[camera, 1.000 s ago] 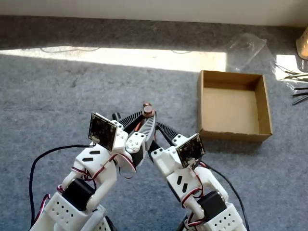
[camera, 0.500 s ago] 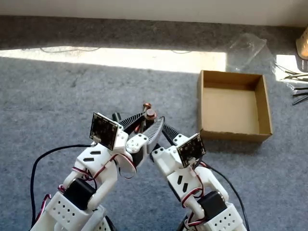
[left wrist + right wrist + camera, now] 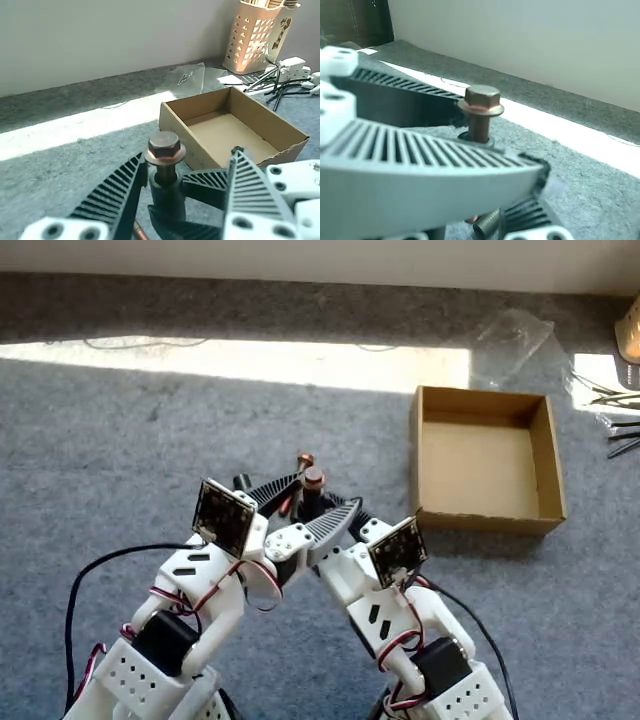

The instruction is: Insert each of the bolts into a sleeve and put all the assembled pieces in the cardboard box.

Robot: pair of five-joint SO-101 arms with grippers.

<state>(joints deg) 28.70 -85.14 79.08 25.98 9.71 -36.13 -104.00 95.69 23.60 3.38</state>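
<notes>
While right fingers (image 3: 420, 160) pinch the black sleeve (image 3: 167, 194), coppery hex bolt (image 3: 164, 150) upright inside, left fingers (image 3: 117, 196) spread

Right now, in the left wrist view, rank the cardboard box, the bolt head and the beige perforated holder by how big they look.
Largest: cardboard box.
Next: beige perforated holder.
Smallest: bolt head, though nearness to the camera enlarges it.

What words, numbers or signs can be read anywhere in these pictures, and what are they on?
No text here is clear enough to quote.
Clear plastic bag: a small dark printed mark, too blurred to read.
Cardboard box: no legible print on its walls.
Bolt: no stamp legible on its head.
</notes>
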